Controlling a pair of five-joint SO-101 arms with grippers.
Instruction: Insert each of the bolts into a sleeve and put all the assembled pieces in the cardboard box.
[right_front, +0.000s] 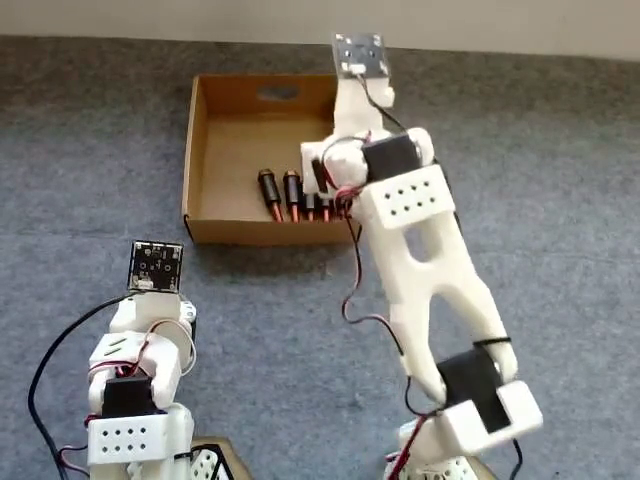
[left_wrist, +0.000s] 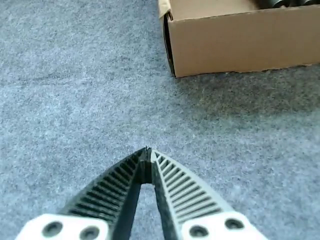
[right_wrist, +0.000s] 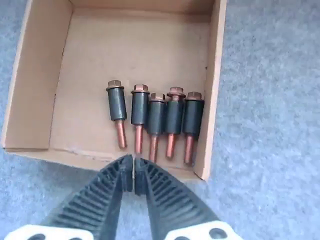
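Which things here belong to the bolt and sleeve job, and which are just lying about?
Job:
cardboard box
five bolt-and-sleeve pieces, assembled, lying inside it
right pincer, at the box's edge
left pincer, over carpet, apart from the box

Lying about:
grey carpet under everything

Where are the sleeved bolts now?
Five bolts lie side by side in the box, toward its near right corner in the high view, by the right gripper.

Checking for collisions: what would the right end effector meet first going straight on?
The right end effector would probably meet the cardboard box's near wall, short of the sleeved bolts; depth unclear.
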